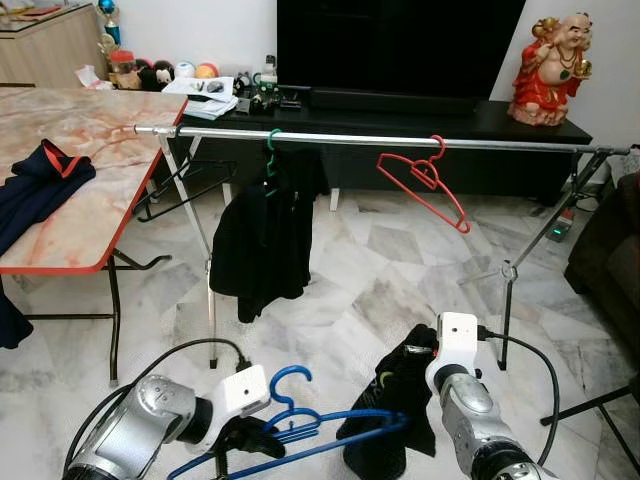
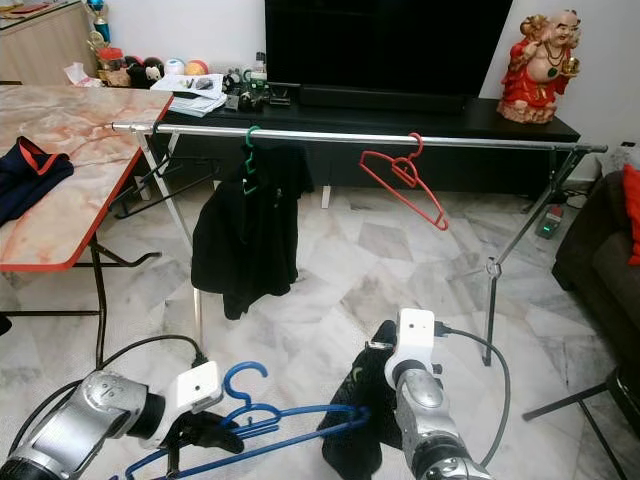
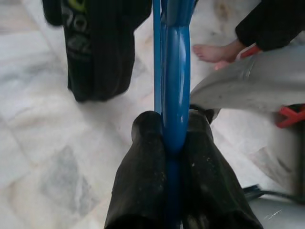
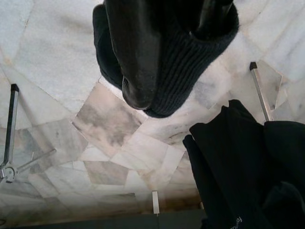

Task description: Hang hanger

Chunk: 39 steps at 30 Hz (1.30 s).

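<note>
The left pincer (image 3: 174, 143) clamps the blue hanger (image 1: 300, 425) firmly — the right pincer (image 4: 164, 57) grips a black garment (image 1: 385, 420) at its 3 o'clock. Likely dressing it before the rail (image 1: 400, 143) at 12 o'clock.

Blue plastic hanger (image 1: 290, 425), lying nearly flat, hook up, low above the floor, black garment (image 1: 385, 420) draped at one end
</note>
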{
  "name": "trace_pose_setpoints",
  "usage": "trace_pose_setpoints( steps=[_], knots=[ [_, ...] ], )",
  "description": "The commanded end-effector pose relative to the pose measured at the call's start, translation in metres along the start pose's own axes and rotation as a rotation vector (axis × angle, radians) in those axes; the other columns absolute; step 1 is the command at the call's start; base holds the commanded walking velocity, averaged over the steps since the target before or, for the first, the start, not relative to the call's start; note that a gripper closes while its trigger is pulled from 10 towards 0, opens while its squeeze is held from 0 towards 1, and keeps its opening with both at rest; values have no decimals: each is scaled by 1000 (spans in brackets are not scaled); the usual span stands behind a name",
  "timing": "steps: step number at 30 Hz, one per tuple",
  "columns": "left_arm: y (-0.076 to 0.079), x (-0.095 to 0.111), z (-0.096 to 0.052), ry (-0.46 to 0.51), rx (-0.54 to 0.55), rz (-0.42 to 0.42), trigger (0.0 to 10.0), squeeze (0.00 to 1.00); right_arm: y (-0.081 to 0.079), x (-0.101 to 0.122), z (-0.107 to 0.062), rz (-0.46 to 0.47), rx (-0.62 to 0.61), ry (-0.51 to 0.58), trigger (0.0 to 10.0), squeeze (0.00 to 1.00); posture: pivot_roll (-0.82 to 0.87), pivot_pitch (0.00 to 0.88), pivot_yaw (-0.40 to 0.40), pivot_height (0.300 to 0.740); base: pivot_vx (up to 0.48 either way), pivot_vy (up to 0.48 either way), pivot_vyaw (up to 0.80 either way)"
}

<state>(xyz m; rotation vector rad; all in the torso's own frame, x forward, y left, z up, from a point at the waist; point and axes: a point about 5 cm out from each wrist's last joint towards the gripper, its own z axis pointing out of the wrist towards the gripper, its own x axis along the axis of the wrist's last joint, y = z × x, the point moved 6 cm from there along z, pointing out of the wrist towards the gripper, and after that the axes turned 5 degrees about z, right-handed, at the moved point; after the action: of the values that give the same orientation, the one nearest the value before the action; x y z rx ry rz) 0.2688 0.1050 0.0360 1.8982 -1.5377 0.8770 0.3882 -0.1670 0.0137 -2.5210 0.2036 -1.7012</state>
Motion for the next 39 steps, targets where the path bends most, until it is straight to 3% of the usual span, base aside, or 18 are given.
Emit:
trace_pose_setpoints(
  steps=[1,13,19,21,25,39],
  knots=[
    [6,9,1,18,-26,8,10000,0,-4,16,4,-8,9,28,10000,0,117,0,-63,740,0,0,0],
    [10,28,5,68,7,-23,10000,0,-8,3,7,-117,-28,-93,10000,0,125,0,-64,740,0,0,0],
    [0,40,11,127,80,-61,10000,0,-20,12,11,14,-21,-113,10000,0,130,0,-66,740,0,0,0],
    [-3,41,12,135,97,-69,10000,0,-32,18,13,79,16,-125,10000,0,130,0,-66,740,0,0,0],
    [-3,42,13,133,103,-72,10000,0,-42,32,16,87,44,-100,10000,0,130,0,-69,740,0,0,0],
    [-29,15,7,5,277,-99,10000,0,-30,31,16,110,7,-118,10000,0,131,0,-73,740,0,0,0]
  ],
)
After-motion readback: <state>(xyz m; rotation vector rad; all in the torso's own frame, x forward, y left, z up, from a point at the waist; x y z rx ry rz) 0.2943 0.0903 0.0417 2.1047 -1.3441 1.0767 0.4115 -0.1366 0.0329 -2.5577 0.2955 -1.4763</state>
